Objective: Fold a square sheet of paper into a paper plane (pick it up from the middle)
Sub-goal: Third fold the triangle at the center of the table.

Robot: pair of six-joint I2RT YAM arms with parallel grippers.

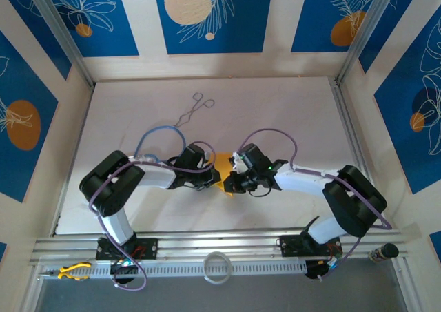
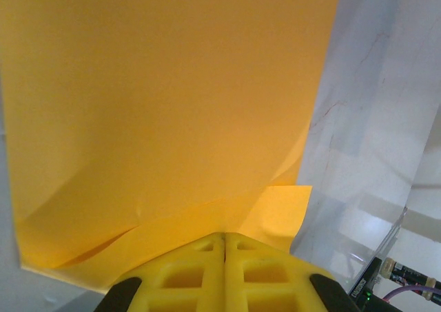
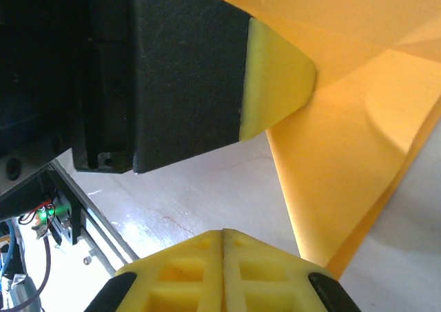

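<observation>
Orange-yellow square sheet of paper is at the middle of the table between the arms, partly folded. The left gripper is pressed together on a doubled edge, and the right gripper is also pressed together just beside the sheet, though I cannot tell whether it has caught any paper. If the two pull apart or twist, I reckon the thin sheet could tear or crease crooked; I count one sheet, two grippers and one metal forceps lying well apart.

Metal forceps on white table
</observation>
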